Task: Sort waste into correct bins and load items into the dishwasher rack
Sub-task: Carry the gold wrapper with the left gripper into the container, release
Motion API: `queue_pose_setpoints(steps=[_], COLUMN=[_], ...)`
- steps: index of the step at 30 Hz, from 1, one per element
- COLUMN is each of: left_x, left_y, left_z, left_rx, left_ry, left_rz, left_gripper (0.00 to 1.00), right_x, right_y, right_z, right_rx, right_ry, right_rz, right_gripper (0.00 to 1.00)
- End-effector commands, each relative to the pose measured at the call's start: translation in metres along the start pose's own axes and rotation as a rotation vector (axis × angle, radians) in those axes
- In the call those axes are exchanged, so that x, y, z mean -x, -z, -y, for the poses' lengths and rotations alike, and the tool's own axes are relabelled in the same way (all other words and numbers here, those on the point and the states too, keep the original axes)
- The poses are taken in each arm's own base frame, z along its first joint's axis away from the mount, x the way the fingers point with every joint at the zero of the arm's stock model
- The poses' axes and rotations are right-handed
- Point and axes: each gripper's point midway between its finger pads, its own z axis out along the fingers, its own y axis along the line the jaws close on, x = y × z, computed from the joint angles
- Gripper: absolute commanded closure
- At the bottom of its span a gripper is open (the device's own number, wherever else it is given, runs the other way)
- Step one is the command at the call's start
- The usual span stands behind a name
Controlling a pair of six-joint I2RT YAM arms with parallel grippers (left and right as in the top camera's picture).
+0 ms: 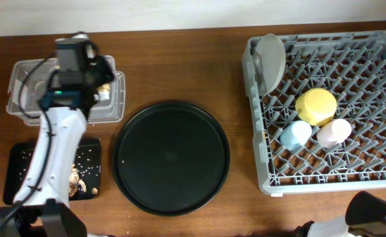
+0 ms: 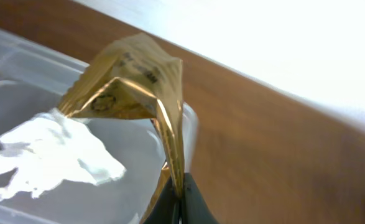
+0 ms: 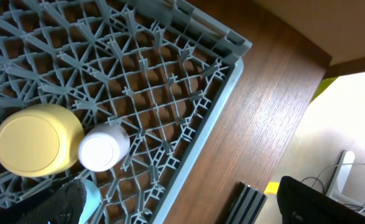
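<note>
My left gripper (image 2: 181, 200) is shut on the gold-brown wrapper (image 2: 135, 81) and holds it above the right end of the clear tub (image 1: 20, 105). A crumpled white napkin (image 2: 51, 152) lies below the wrapper in the tub. Brownish food scraps (image 1: 81, 176) lie in the shallow black tray (image 1: 18, 164). The grey dishwasher rack (image 1: 258, 151) holds the grey plate (image 1: 271, 59) on edge, the yellow bowl (image 1: 315, 106), the light-blue cup (image 1: 296, 133) and the pink cup (image 1: 335, 132). My right gripper (image 3: 188, 208) is open and empty beside the rack's edge (image 3: 213, 93).
A large round black tray (image 1: 171, 157) lies in the middle of the wooden table. The left arm (image 1: 54, 151) stretches over the shallow black tray. The right arm's base (image 1: 377, 214) is at the bottom right, near the table edge.
</note>
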Motion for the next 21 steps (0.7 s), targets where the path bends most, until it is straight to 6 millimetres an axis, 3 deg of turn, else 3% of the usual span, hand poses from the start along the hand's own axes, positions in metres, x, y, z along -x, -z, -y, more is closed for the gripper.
queue_pose_setpoints(steps=[1,6,9,11,12,13,14,17,21], left_x=[0.011,0.014,0.012,0.012,0.012,0.012,0.012,0.013,0.026], left_y=[-0.024,-0.056,-0.06,-0.06,-0.06,-0.06,-0.06,-0.06,-0.046], left_z=[-0.042,-0.058,-0.058,-0.058,-0.058,-0.058,-0.058,-0.058,-0.053], left_rx=[0.071,0.062,0.064,0.063,0.063,0.063,0.063,0.06,0.041], left_ry=[0.28,0.311,0.311,0.311,0.311,0.311,0.311,0.311,0.31], left_rz=[0.035,0.053,0.049,0.05,0.05,0.05,0.05,0.056,0.092], left_gripper=[1.0,0.92,0.96,0.78,0.52,0.36,0.29,0.18,0.18], right_x=[0.0,0.0,0.0,0.0,0.0,0.0,0.0,0.0,0.0], right_y=[-0.002,-0.002,-0.002,-0.002,-0.002,-0.002,-0.002,-0.002,-0.002], right_z=[0.003,0.003,0.003,0.003,0.003,0.003,0.003,0.003,0.003], right_rx=[-0.022,-0.022,-0.022,-0.022,-0.022,-0.022,-0.022,-0.022,-0.022], right_ry=[-0.01,-0.01,-0.01,-0.01,-0.01,-0.01,-0.01,-0.01,-0.01], right_rz=[-0.001,-0.001,-0.001,-0.001,-0.001,-0.001,-0.001,-0.001,-0.001], right_gripper=[0.01,0.01,0.01,0.01,0.01,0.01,0.01,0.01,0.01])
